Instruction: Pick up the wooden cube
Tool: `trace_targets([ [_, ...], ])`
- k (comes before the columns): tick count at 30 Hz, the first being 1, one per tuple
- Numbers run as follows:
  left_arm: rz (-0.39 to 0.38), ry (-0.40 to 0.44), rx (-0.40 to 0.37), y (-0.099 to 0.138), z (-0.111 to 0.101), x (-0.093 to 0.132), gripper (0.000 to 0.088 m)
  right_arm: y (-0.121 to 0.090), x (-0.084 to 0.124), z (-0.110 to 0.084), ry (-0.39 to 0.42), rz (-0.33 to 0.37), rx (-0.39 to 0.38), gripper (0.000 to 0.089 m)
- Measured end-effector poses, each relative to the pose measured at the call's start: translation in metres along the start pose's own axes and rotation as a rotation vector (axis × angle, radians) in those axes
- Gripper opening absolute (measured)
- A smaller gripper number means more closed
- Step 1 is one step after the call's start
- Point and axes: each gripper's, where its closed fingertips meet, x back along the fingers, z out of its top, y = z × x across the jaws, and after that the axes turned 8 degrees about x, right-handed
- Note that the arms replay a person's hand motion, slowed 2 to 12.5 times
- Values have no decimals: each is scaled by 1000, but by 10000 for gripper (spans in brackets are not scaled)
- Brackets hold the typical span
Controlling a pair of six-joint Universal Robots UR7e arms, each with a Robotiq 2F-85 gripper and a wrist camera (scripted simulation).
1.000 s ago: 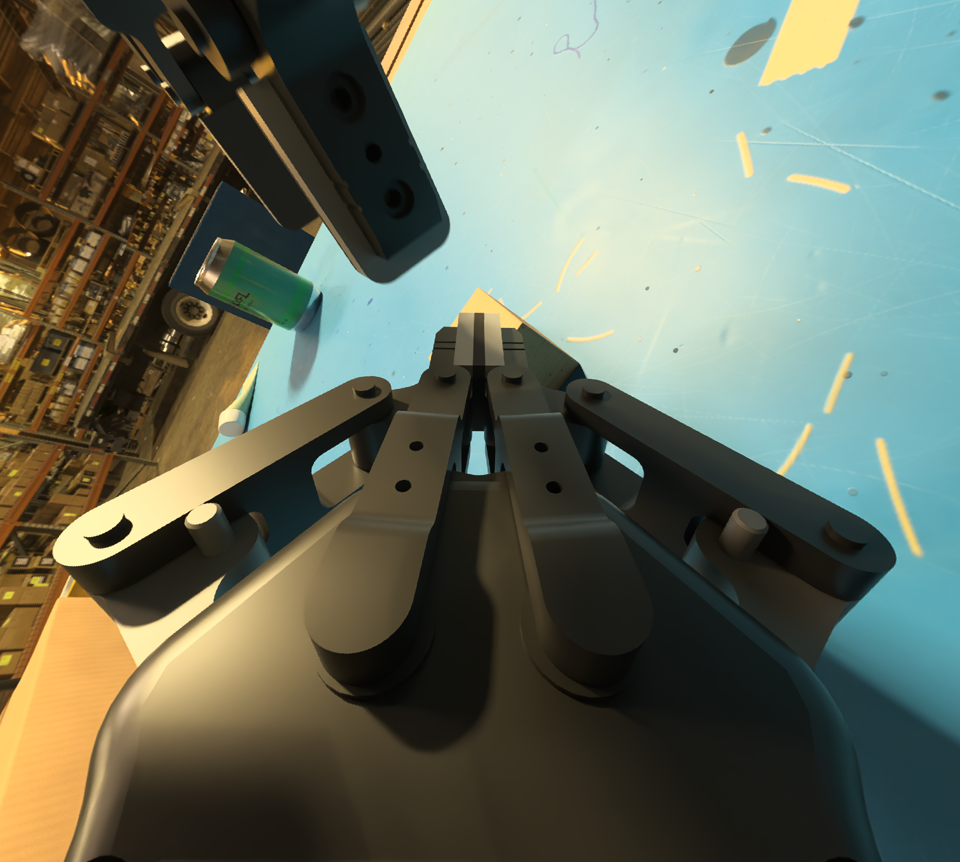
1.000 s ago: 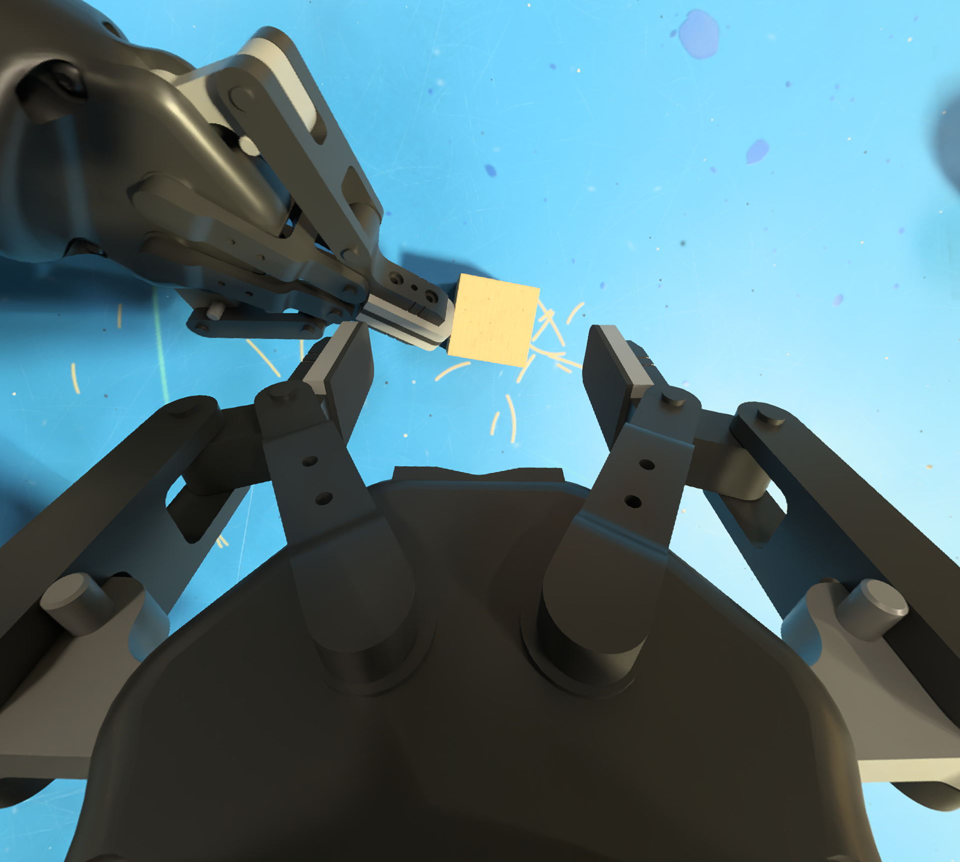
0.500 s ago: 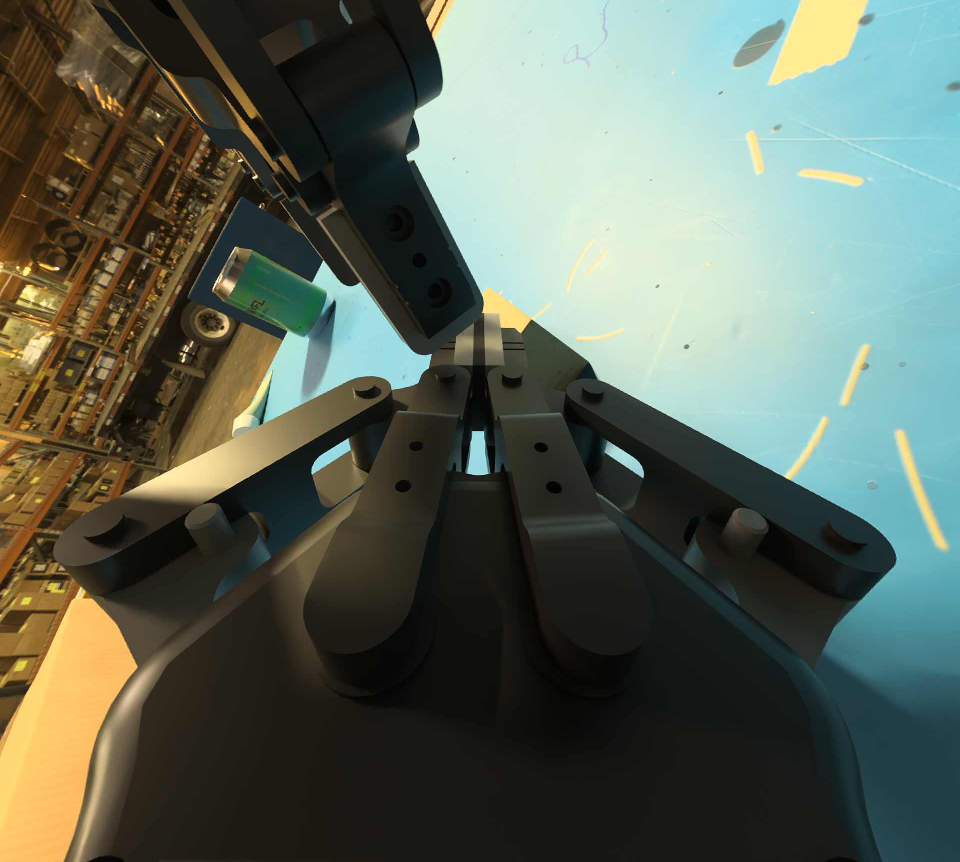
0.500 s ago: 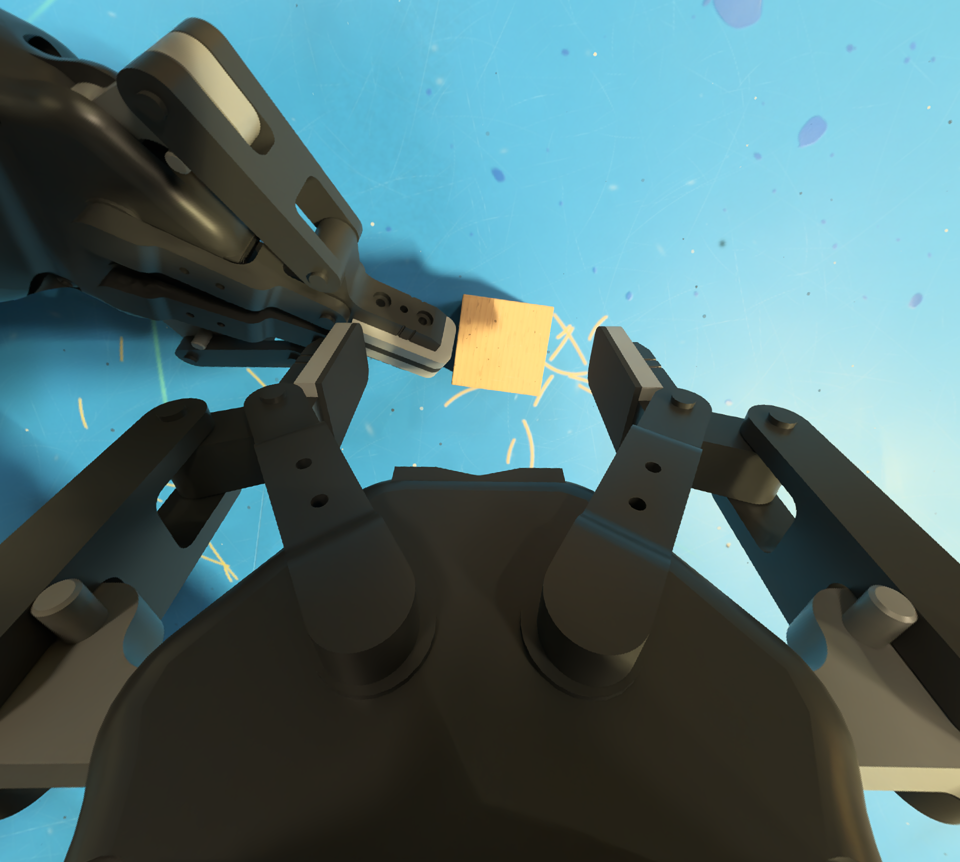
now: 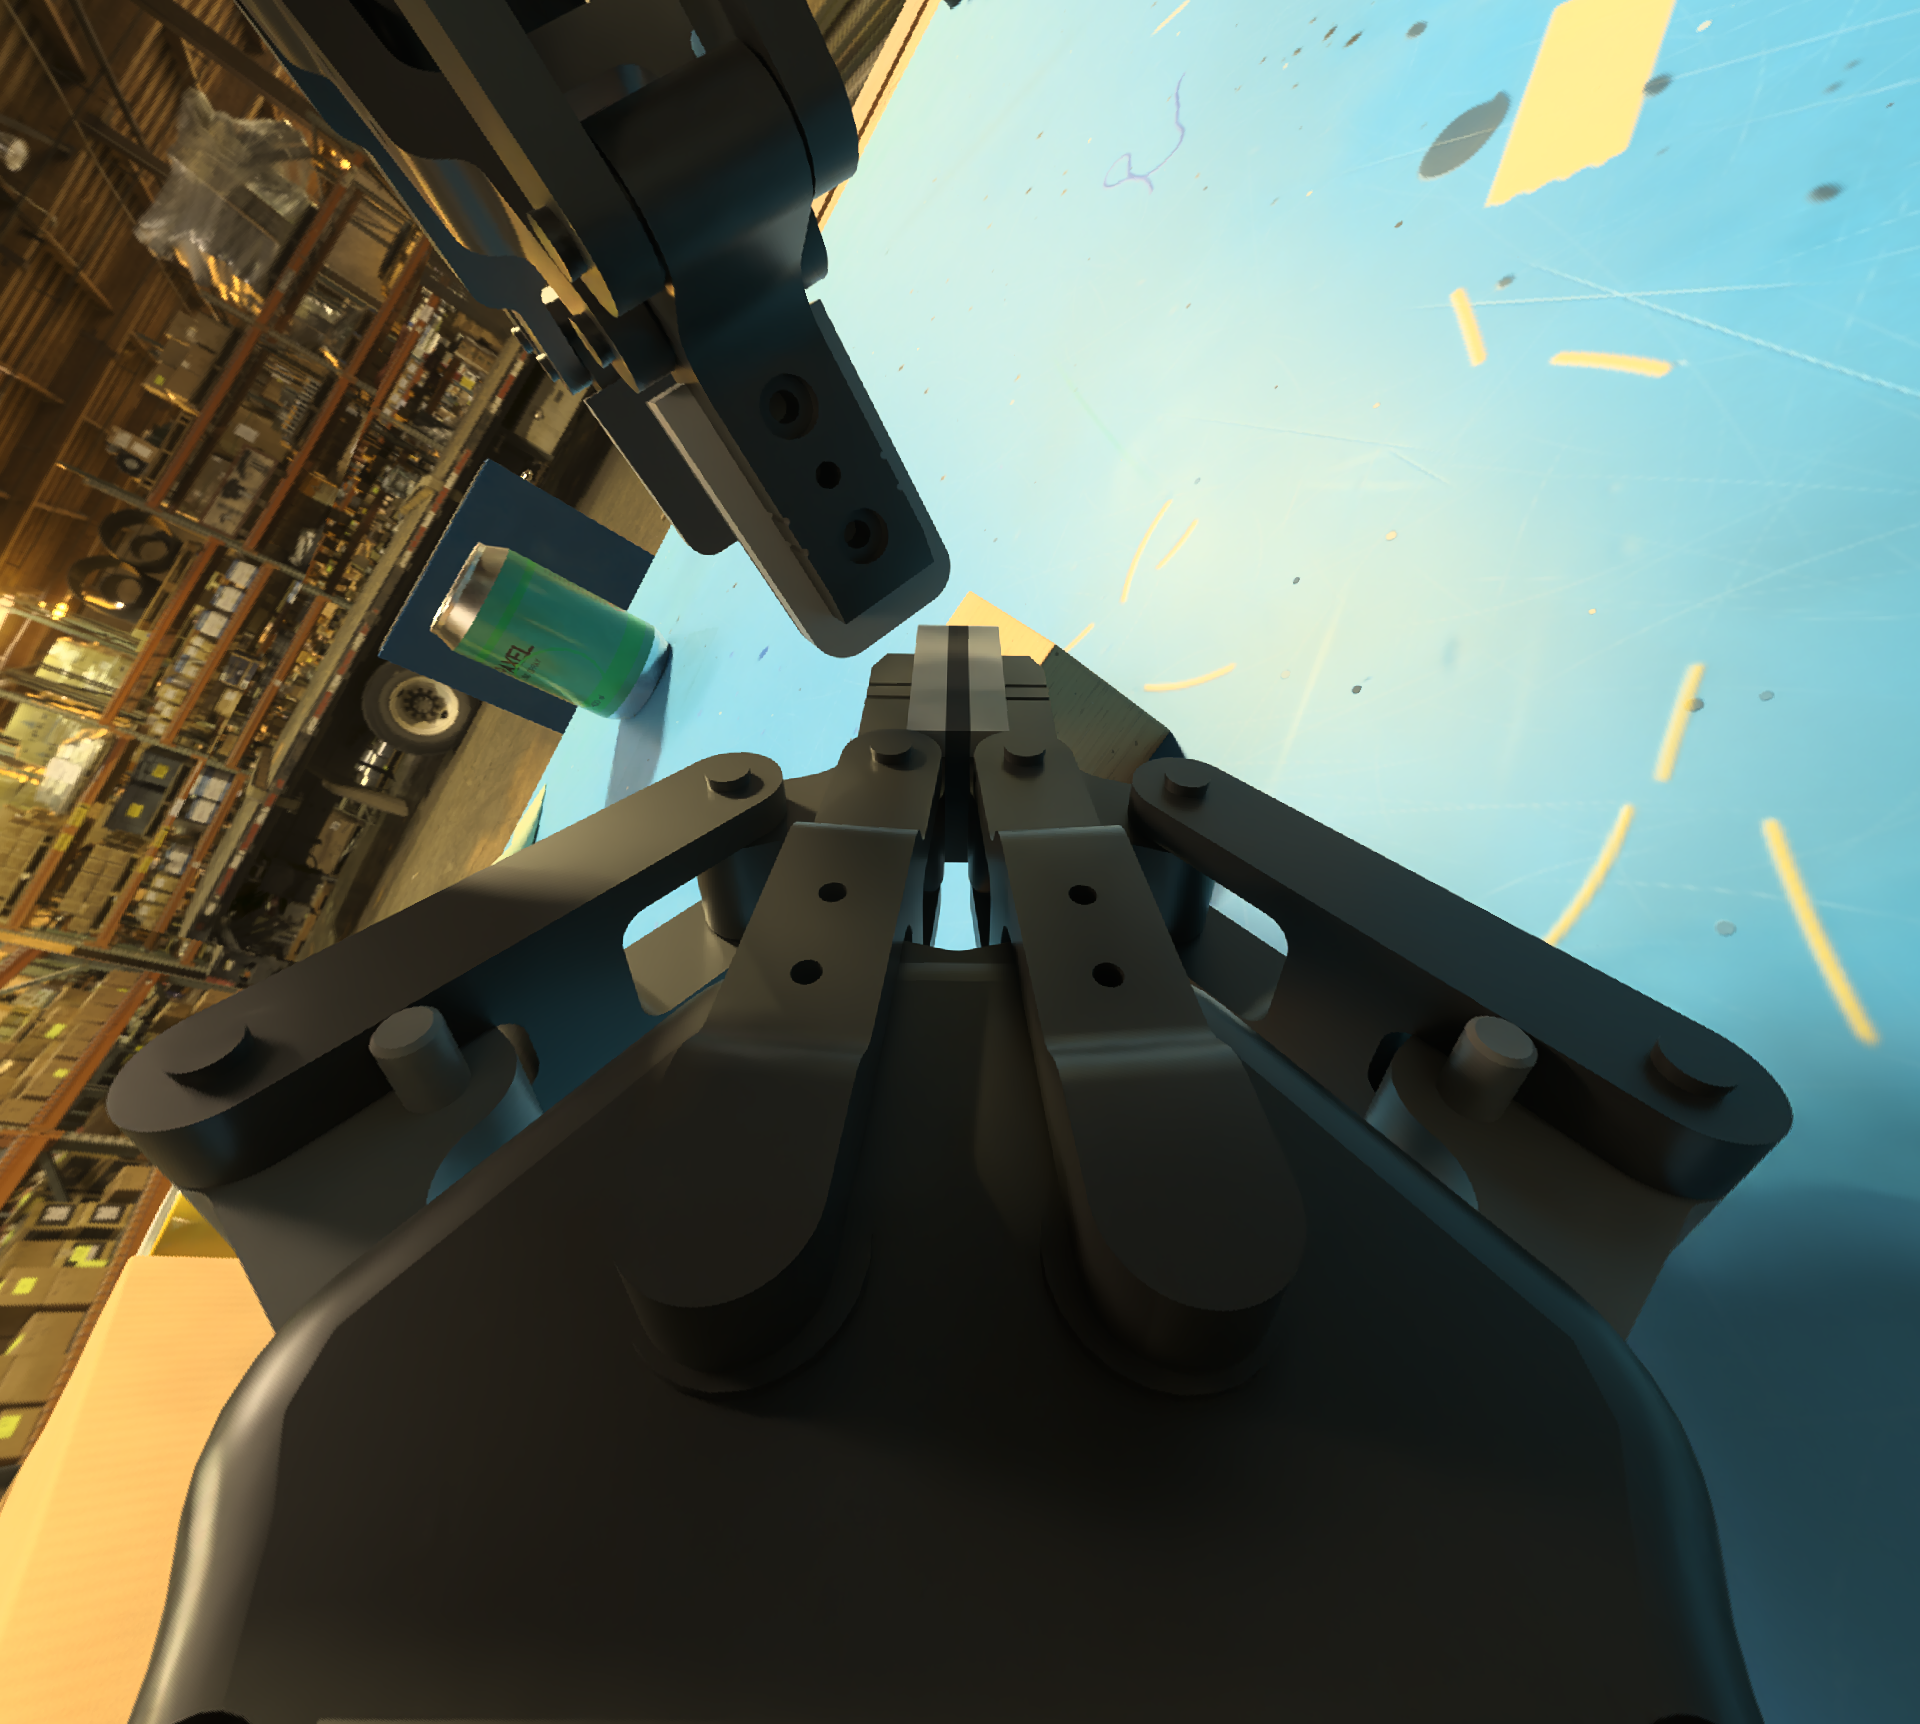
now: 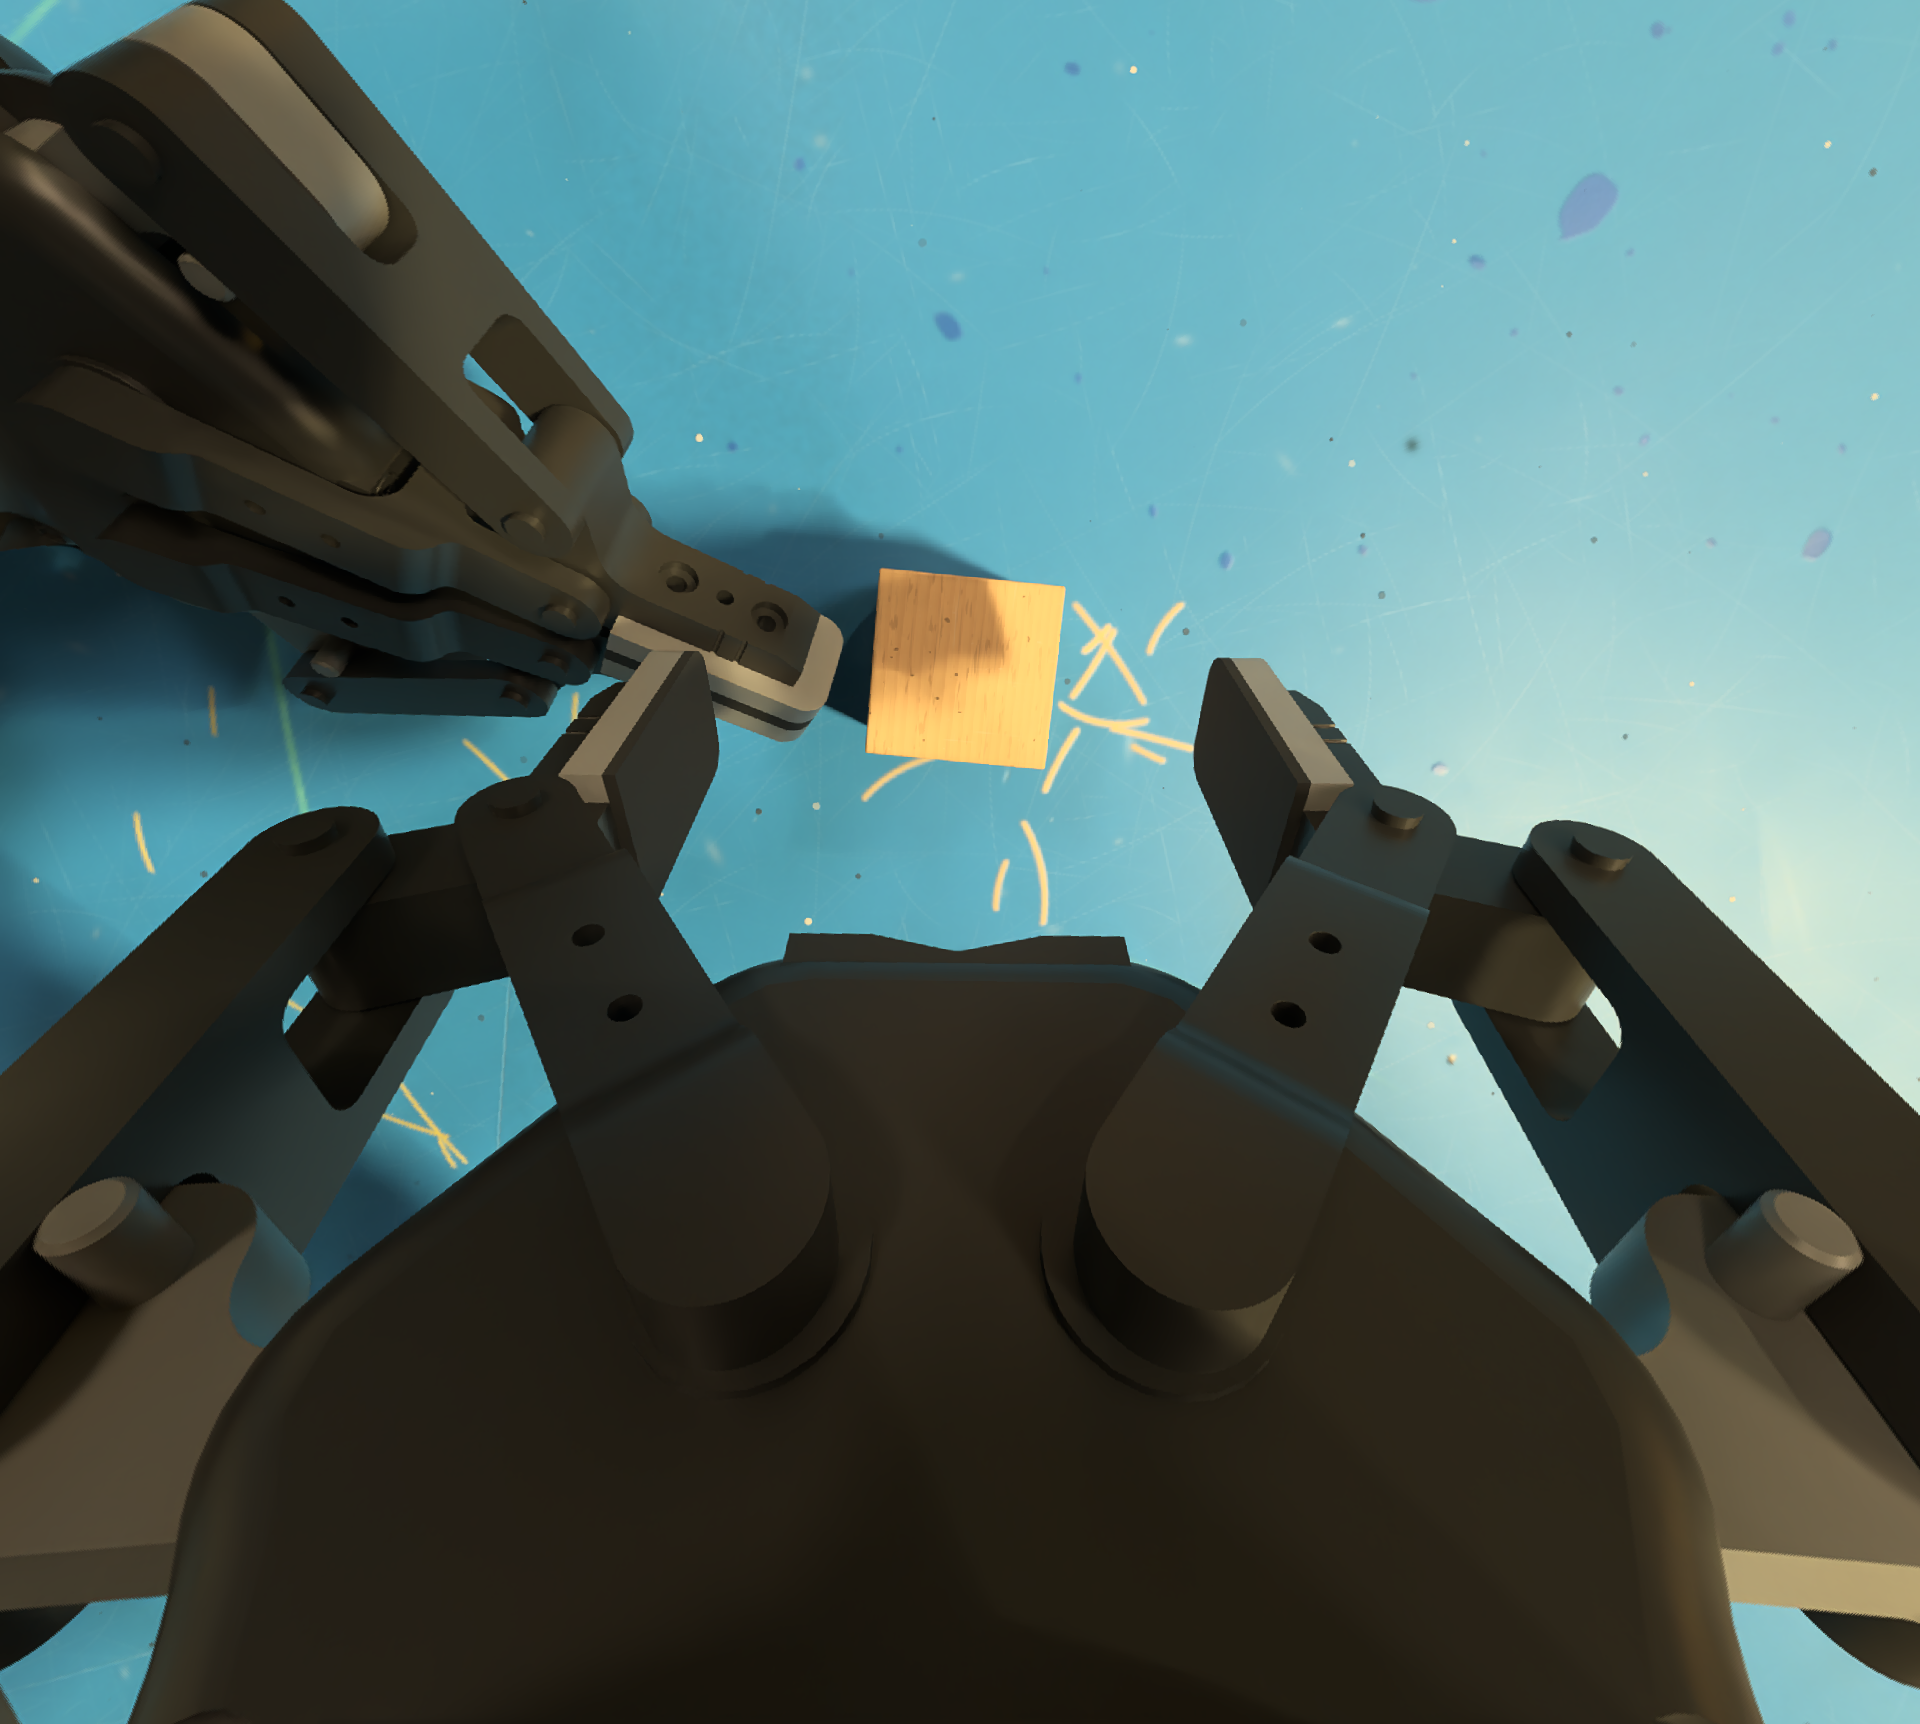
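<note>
The wooden cube (image 6: 964,668) is pale yellow-brown with fine grain and sits flat on the blue tabletop (image 6: 1351,386). A dark shadow falls across its top face.

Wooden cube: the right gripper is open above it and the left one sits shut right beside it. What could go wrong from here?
1. The right gripper comes down with one of its fingers right over the shut left gripper, so they may collide.
2. The left gripper's tip sits close beside the wooden cube and could nudge it off centre.
</note>
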Motion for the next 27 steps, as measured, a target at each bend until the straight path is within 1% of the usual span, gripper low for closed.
trace_targets([
  [7, 5, 20, -18, 0, 1, 2, 0, -1, 0, 0, 10, 16, -22, 788],
  [11, 14, 31, -44, -1, 2, 3, 0, -2, 0, -1, 12, 26, -30, 786],
  [14, 34, 38, -65, -4, 3, 4, 0, 0, 1, -2, 14, 23, -33, 783],
  [19, 70, 56, -97, -9, 6, 7, 0, 5, 3, -4, 18, -1, -44, 701],
  [23, 79, 73, -115, -10, 9, 9, 0, 9, 6, -8, 20, -17, -63, 690],
  [27, 68, 82, -122, -9, 10, 9, 0, 10, 8, -9, 34, -13, -82, 683],
])
